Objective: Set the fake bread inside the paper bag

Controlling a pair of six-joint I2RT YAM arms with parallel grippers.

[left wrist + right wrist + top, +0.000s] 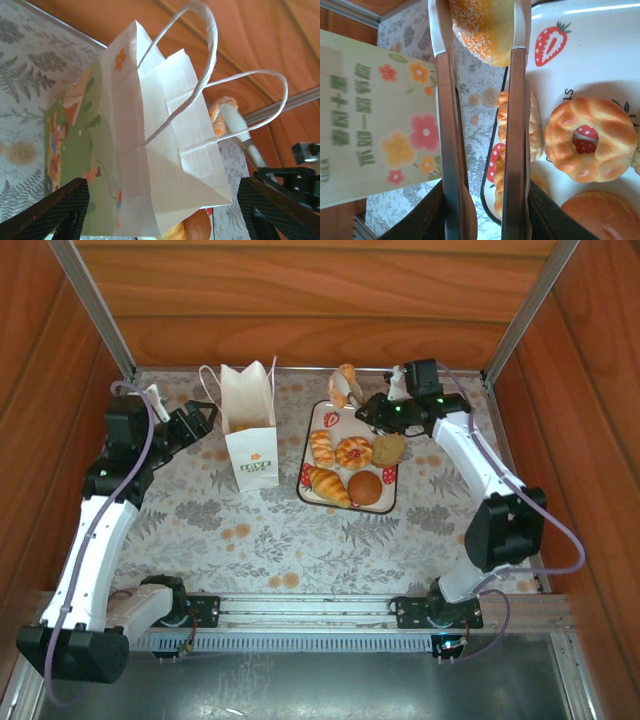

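The white paper bag (250, 430) stands upright at mid-table, handles up. My left gripper (200, 420) is open at the bag's left side. In the left wrist view its dark fingers (60, 210) stand wide on either side of the bag (150, 150). My right gripper (375, 410) is shut on brown tongs (447, 150), whose white tips pinch a seeded bun (482, 30) of fake bread, held in the air (345, 385) between the bag and the tray's far end. A croissant (328, 483), a round bun (365, 488) and a glazed ring (353, 452) lie on the tray.
The white strawberry-print tray (318, 420) sits right of the bag and also holds an oblong roll (322, 446) and a greenish cookie (389, 448). Wooden walls close in the floral tablecloth on three sides. Open cloth lies in front of bag and tray.
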